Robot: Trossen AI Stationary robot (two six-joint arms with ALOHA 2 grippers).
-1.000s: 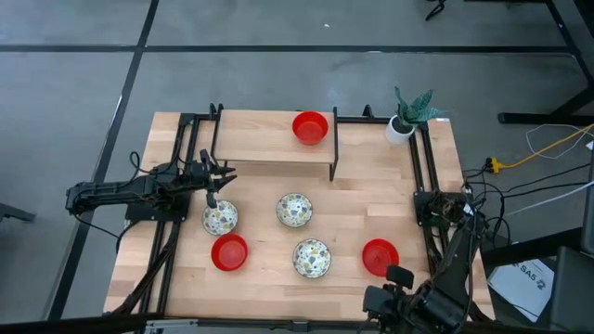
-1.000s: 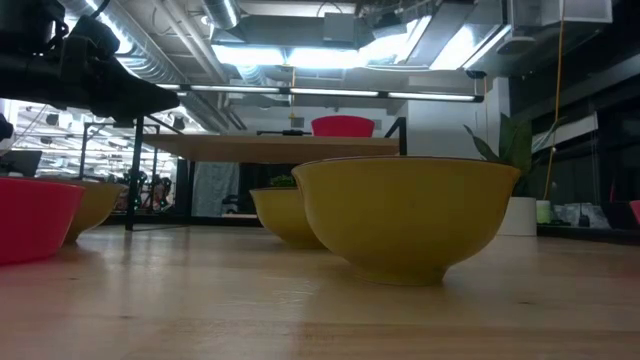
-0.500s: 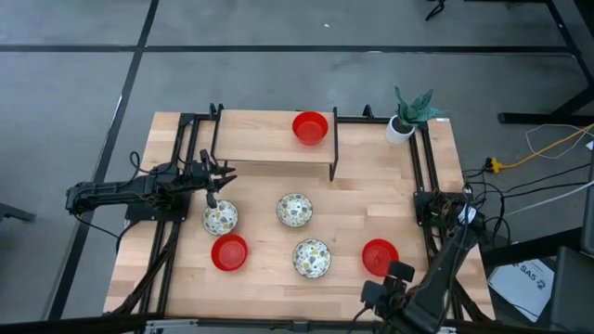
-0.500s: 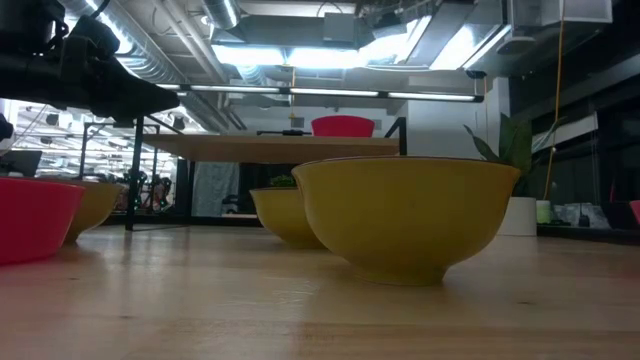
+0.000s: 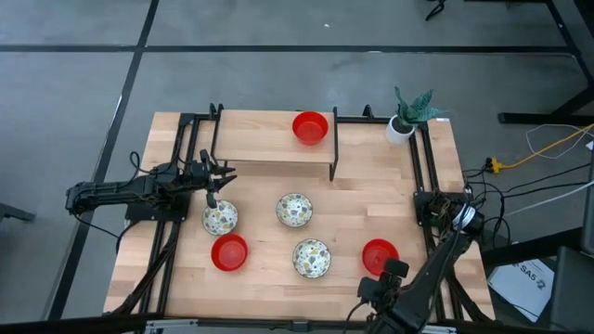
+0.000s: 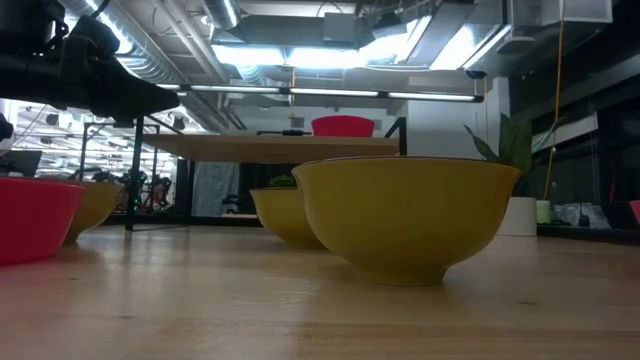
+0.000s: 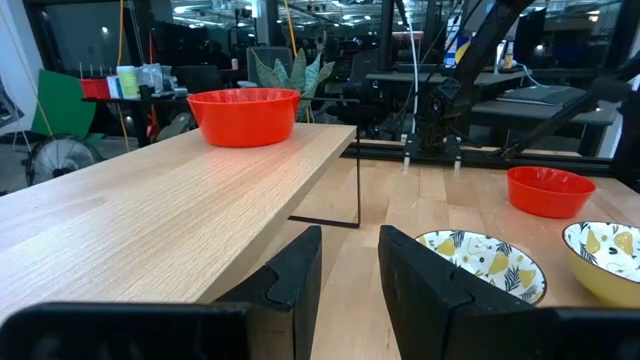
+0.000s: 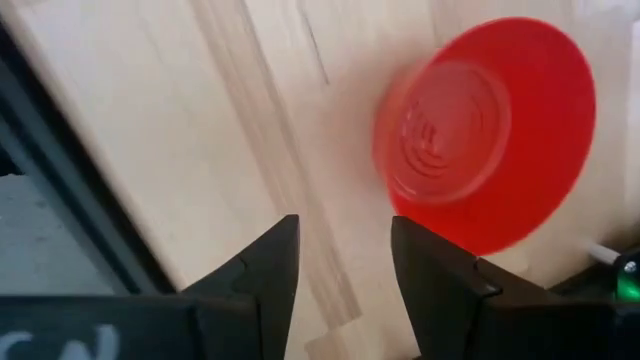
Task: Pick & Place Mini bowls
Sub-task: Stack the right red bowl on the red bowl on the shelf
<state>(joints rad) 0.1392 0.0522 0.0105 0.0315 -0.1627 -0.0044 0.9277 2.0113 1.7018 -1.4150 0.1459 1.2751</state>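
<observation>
Six mini bowls show in the high view. One red bowl (image 5: 310, 127) stands on the raised wooden shelf (image 5: 269, 147). Three patterned bowls (image 5: 220, 218) (image 5: 294, 210) (image 5: 312, 258) and two red bowls (image 5: 229, 252) (image 5: 380, 256) stand on the table. My right gripper (image 5: 376, 289) (image 8: 345, 270) points down over bare wood by the near edge, open, beside the near-right red bowl (image 8: 490, 150). My left gripper (image 5: 221, 176) (image 7: 350, 270) stays level at the left, open, next to the shelf.
A small white plant pot (image 5: 401, 128) stands at the far right corner. Black frame rails (image 5: 422, 176) run along both sides of the table. In the low view, a patterned bowl's yellow outside (image 6: 405, 215) fills the front. Bare wood lies between the bowls.
My right gripper has come down toward the table by the near-right red bowl and has tipped further downward.
</observation>
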